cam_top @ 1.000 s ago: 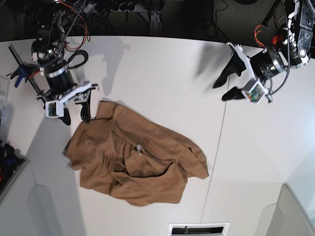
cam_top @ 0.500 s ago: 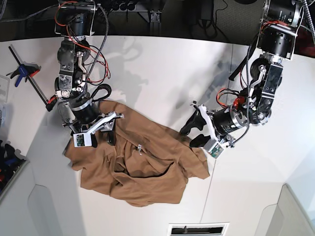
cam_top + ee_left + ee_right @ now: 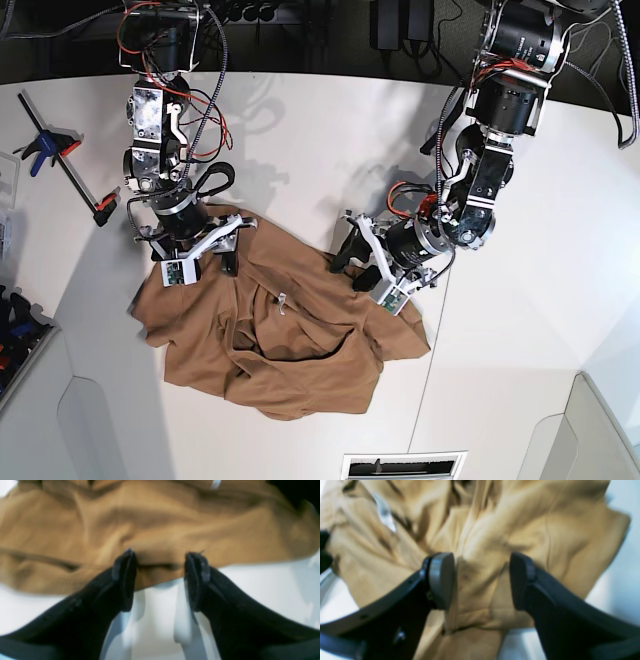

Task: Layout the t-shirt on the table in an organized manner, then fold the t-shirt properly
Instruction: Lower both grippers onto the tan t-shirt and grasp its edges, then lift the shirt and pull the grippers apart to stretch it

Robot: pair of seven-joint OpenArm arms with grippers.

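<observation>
The t-shirt lies crumpled in the lower middle of the base frame on the white worktop, bunched in folds, a small white tag showing near its middle. At the garment's right edge, the left end effector stands with jaws spread wide; in the left wrist view its fingertips straddle the hem where cloth meets bare worktop, and nothing is gripped between them. At the garment's upper left corner, the right end effector likewise stands wide open, low over the cloth; the right wrist view shows a raised ridge of fabric between its pads, but whether the pads touch it cannot be told. Farther up the frame, at the left edge, a clamp lies on the worktop, well apart from the shirt
</observation>
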